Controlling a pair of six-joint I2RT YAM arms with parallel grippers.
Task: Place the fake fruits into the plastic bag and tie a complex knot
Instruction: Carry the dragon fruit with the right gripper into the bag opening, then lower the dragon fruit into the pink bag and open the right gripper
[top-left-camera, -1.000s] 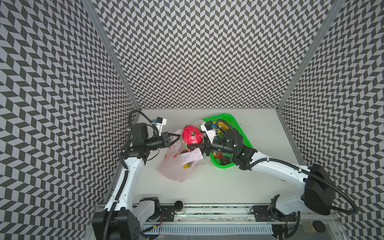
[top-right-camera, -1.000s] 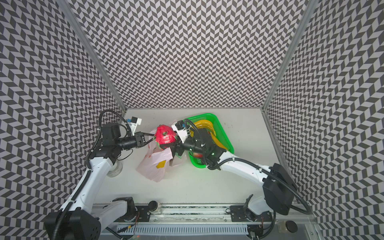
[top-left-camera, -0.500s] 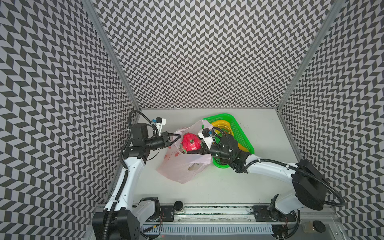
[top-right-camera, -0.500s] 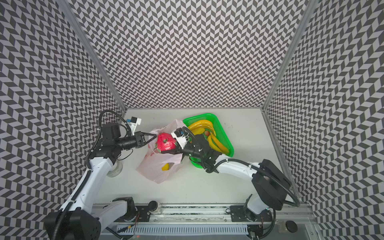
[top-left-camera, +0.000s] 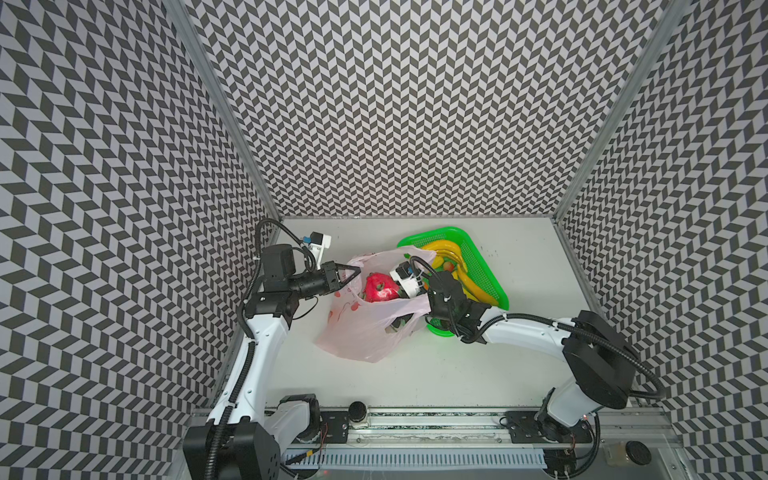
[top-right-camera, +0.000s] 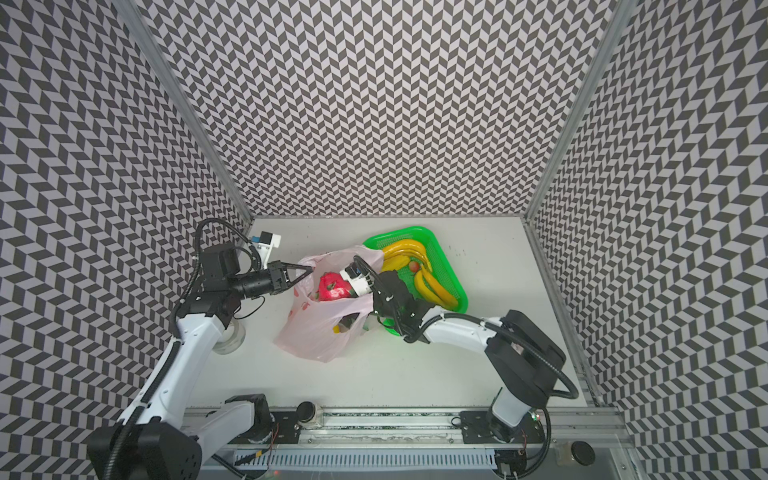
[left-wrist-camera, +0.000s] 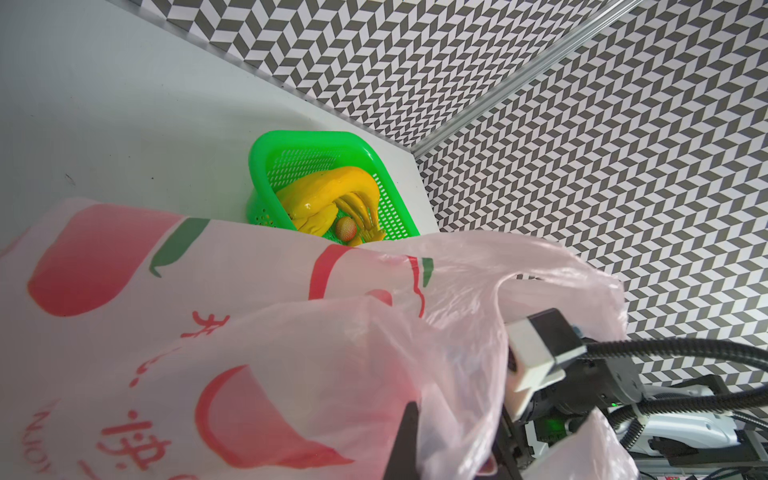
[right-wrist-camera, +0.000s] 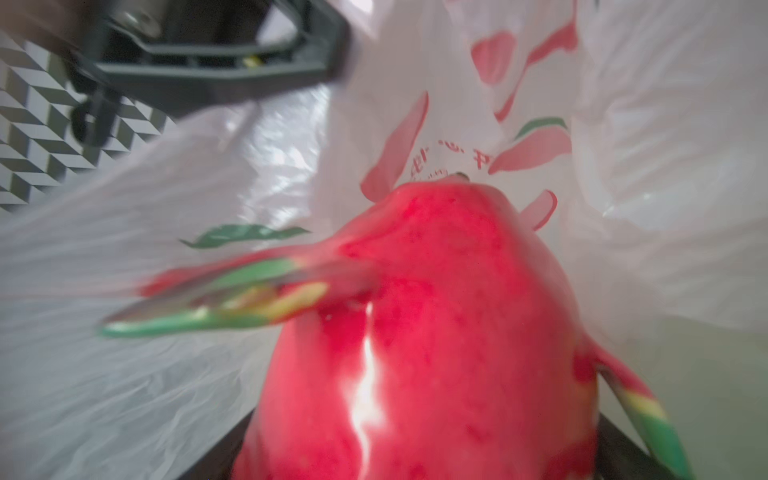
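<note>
Pink bag, right gripper inside, holding dragon fruit

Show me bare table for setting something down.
Bare: the table strip between the plastic bag and the front rail, and the stretch between the green basket and the right wall. Crowded: the middle, where bag and basket meet.

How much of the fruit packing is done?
Done: a yellow fruit already sits in the plastic bag. In hand: the left claw pinches the bag open; the right claw holds the dragon fruit at its mouth. Left: bananas wait in the green basket; no knot yet.
</note>
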